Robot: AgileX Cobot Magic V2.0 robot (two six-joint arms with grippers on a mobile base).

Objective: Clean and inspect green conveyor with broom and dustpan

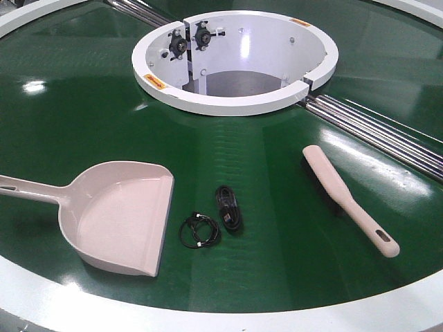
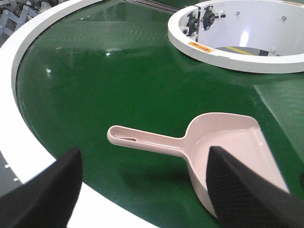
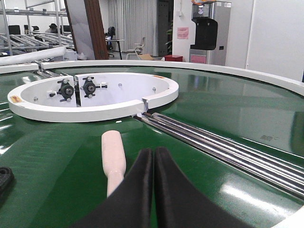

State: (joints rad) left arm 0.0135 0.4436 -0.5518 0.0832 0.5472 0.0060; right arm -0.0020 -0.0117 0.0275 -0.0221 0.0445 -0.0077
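While the left gripper [image 2: 142, 159] hangs with its jaws spread wide and empty, the dustpan [image 2: 228, 142] lies just ahead on the green conveyor [image 2: 118, 71]. Its long handle runs crosswise in front of the gap, with the pan towards the right-hand finger. The right gripper [image 3: 153, 154] has its jaws pressed together, holding nothing. The broom [image 3: 114, 152] lies just beyond its tips, slightly left, pointing lengthwise away toward the white hub [image 3: 95, 111]. Each arm appears nearer its own tool.

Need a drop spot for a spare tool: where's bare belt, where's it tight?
Widest bare patch: the green conveyor between the white hub and the dustpan, on the left of the front view. Also open: the strip between the black cables and the broom. Crowded: the dustpan mouth, with the cables right beside it.
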